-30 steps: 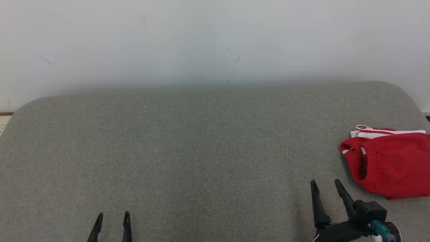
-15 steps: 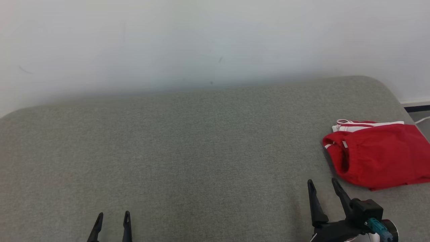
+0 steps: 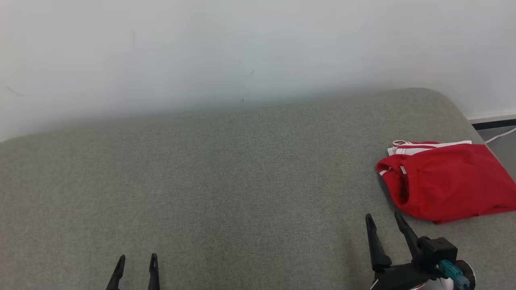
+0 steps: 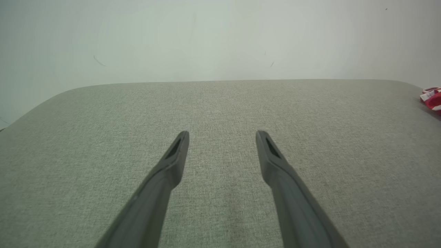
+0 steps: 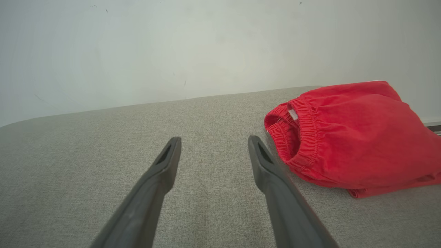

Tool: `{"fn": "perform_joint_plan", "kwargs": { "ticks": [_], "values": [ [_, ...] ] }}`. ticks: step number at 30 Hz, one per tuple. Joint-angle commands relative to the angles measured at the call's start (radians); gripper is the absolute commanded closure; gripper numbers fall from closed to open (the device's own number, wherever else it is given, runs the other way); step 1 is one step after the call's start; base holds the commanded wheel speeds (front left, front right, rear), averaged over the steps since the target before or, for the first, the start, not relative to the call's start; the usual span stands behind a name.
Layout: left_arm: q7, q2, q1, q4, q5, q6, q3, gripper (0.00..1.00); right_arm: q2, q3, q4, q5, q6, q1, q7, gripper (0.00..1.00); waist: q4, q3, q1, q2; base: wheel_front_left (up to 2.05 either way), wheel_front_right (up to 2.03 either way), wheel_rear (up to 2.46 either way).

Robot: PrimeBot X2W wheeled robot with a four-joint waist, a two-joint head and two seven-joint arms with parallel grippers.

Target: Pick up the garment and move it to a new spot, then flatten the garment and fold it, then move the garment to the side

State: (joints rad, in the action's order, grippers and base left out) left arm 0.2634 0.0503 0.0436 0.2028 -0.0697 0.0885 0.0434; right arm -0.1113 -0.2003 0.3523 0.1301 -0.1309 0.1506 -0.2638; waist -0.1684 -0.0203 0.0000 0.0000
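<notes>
Red garment point(image 3: 447, 181), white stripes along its far edge, lies bundled near the right end of the grey cushion point(image 3: 225, 173), waistband facing left. My right gripper point(image 3: 382, 215) is just beside it, not touching, fingers spread, empty. My left gripper point(image 3: 138, 257) is well apart, also spread and empty.

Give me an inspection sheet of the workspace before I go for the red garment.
Surface: grey padded fabric top, flat.
Job's things: red garment with white stripes, bunched near the right end, ungripped.
Clutter: nothing seen.
Grippers: left gripper open, empty, over bare fabric; right gripper open, empty, just short of the garment.
Cables: white cable beyond the right end.
Surroundings: pale wall with small marks.
</notes>
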Motion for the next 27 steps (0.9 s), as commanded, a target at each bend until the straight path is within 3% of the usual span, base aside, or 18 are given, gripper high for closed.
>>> {"fn": "perform_joint_plan", "kwargs": {
  "ticks": [1, 13, 14, 18, 27],
  "values": [
    [0.001, 0.001, 0.001, 0.003, -0.002, -0.004, 0.000, 0.00, -0.005, -0.003, -0.001, 0.004, 0.000, -0.003, 0.000, 0.00, 0.000, 0.000, 0.0000, 0.0000, 0.00, 0.00, 0.00],
    [0.001, 0.001, -0.001, -0.001, -0.027, -0.018, 0.008, 0.00, -0.005, -0.006, -0.007, -0.003, 0.000, -0.008, 0.000, 0.00, -0.002, 0.000, 0.0000, 0.0000, 0.00, 0.00, 0.00],
    [0.000, 0.000, 0.000, -0.002, -0.020, -0.017, 0.007, 1.00, -0.002, -0.004, -0.006, -0.001, 0.000, -0.001, 0.000, 1.00, -0.002, 0.000, 0.0000, 0.0000, 0.00, 0.00, 0.00],
    [-0.004, -0.001, -0.009, 0.031, -0.021, -0.017, 0.006, 1.00, 0.004, -0.005, 0.026, -0.001, 0.000, -0.027, 0.001, 1.00, -0.002, 0.000, 0.0000, 0.0000, 0.00, 0.00, 0.00],
    [-0.056, -0.001, 0.013, 0.045, -0.205, -0.042, -0.023, 1.00, 0.007, 0.029, 0.014, 0.186, 0.000, -0.022, 0.044, 1.00, 0.010, 0.001, 0.0000, 0.0000, 0.00, 0.00, 0.00]
  ]
}}
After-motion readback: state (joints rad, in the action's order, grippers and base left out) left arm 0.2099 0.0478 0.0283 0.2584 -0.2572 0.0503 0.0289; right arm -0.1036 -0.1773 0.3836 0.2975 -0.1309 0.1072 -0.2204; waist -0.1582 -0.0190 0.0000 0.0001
